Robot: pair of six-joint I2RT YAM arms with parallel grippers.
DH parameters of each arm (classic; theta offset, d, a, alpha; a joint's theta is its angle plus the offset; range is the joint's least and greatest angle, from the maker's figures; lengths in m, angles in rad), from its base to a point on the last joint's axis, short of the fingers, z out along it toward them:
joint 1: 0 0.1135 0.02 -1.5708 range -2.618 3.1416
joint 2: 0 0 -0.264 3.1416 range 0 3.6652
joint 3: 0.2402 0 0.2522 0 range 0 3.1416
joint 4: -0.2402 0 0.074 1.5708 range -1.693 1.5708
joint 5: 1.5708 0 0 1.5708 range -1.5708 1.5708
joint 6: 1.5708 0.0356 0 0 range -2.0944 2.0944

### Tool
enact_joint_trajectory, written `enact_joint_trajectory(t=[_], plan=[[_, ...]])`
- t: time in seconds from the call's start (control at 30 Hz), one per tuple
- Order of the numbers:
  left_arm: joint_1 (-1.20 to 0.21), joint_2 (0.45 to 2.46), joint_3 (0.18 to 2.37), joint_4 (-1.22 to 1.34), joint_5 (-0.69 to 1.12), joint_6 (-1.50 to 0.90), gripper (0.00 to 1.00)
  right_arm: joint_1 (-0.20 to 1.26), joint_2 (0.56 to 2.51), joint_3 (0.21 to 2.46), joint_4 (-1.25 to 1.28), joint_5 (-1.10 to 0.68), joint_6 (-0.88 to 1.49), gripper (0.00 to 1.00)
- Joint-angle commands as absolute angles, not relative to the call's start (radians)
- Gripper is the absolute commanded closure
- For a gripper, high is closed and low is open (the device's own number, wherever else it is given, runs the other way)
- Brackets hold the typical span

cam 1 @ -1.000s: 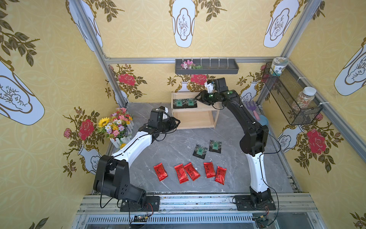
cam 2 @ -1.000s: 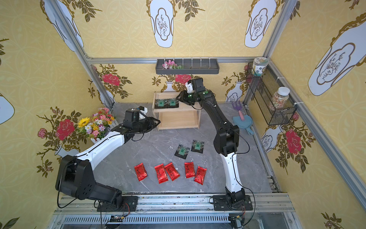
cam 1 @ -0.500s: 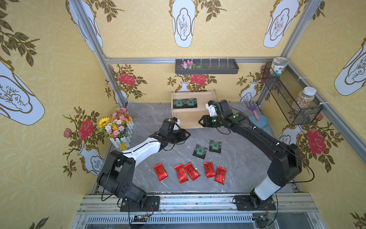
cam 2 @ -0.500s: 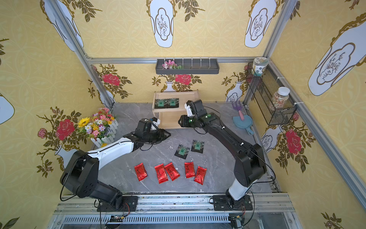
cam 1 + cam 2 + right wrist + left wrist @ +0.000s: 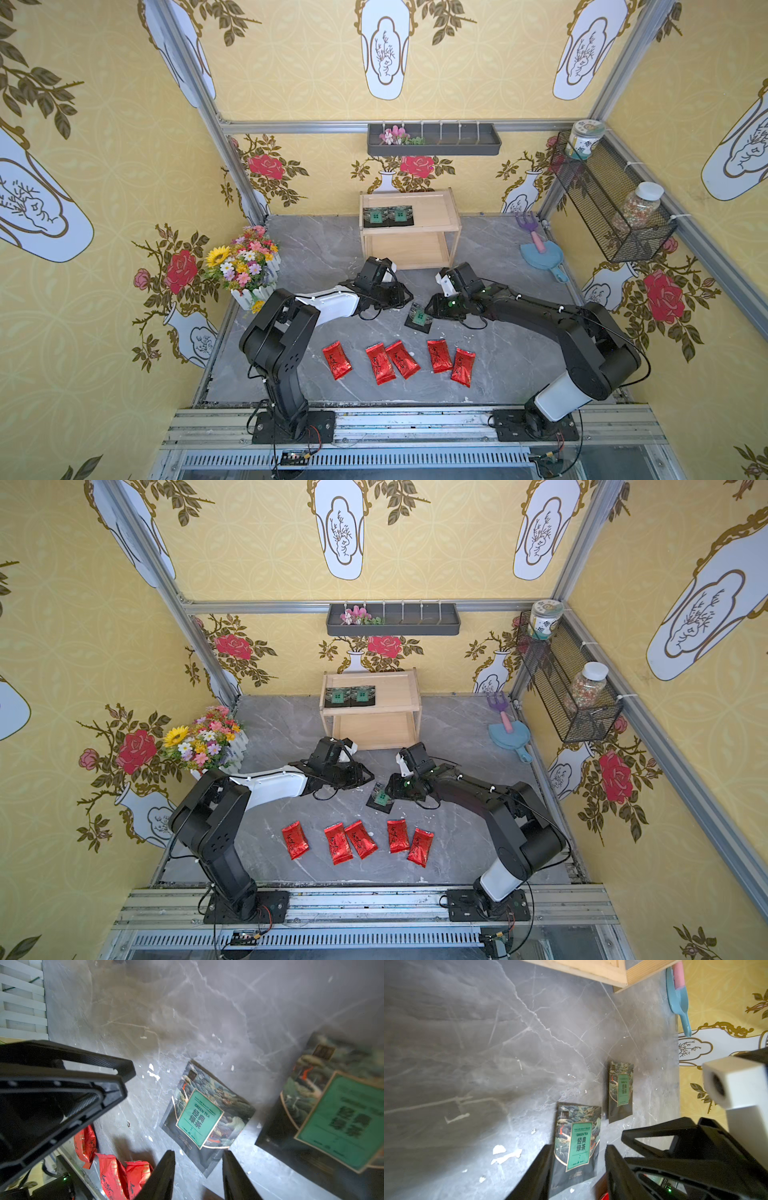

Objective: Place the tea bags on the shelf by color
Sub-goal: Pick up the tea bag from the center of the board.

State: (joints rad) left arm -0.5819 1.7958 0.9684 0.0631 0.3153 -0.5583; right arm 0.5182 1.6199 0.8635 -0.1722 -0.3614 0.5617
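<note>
Two black tea bags [image 5: 388, 216] lie side by side on the top tier of the wooden shelf [image 5: 436, 212]. Another black tea bag [image 5: 419, 320] lies on the floor between both grippers. In the left wrist view it [image 5: 577, 1145] lies flat between the spread fingers of my open left gripper [image 5: 578, 1159], and a second one [image 5: 620, 1091] lies beyond. My right gripper [image 5: 198, 1159] is open and empty, its tips at a corner of the same bag [image 5: 207, 1115]. Several red tea bags [image 5: 399, 363] lie in a row near the front.
A flower pot [image 5: 245, 266] stands at the left wall. A blue scoop with a pink rake [image 5: 540, 253] lies at the right. A wire basket [image 5: 611, 208] with jars and a grey wall tray [image 5: 432, 139] hang above the floor.
Both arms came away from the shelf and dropped low over the floor. The right gripper left the shelf's top tier and now faces the left gripper across a black tea bag.
</note>
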Motion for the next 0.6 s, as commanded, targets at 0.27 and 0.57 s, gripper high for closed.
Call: enact_joint_trajectory(t=[0.27, 0.57], plan=[[-0.591, 1.892, 0.961, 0.11, 0.382, -0.55, 0.56, 0.481, 1.709, 0.82, 0.009, -0.446, 0.611, 0.67], [-0.592, 1.924, 0.934, 0.148, 0.431, -0.558, 0.6, 0.479, 1.744, 0.789, 0.047, -0.454, 0.614, 0.71]])
